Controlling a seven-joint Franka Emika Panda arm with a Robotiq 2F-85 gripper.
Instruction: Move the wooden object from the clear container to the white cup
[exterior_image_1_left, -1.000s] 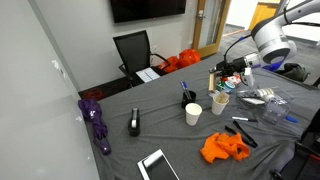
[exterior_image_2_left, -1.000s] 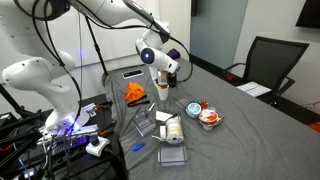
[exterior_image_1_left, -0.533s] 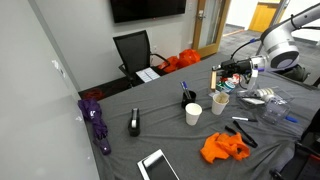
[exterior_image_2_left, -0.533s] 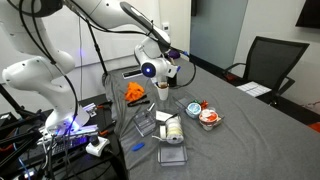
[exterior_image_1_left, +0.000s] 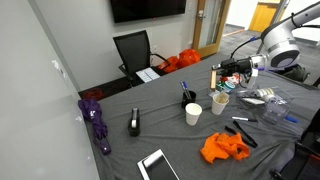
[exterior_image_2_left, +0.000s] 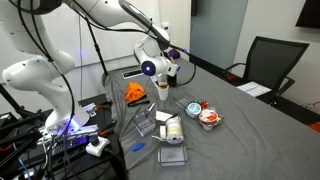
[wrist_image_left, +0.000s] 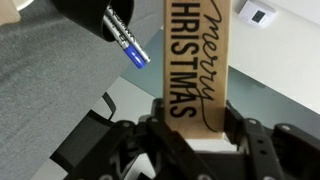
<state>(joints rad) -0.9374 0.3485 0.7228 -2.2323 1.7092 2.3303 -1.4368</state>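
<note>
The wood (wrist_image_left: 192, 60) is being clamped by the gripper (wrist_image_left: 192, 128), seemingly out of the container (exterior_image_1_left: 220, 102); the white cup (exterior_image_1_left: 193, 114), at its eight o'clock, is being left unfilled.

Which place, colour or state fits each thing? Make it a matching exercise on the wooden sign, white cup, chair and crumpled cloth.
1 wooden sign
2 white cup
3 chair
4 crumpled cloth

a orange
b beside the black cup
c behind the table
d clamped in the gripper

Pairs: 1-d, 2-b, 3-c, 4-a.
</note>
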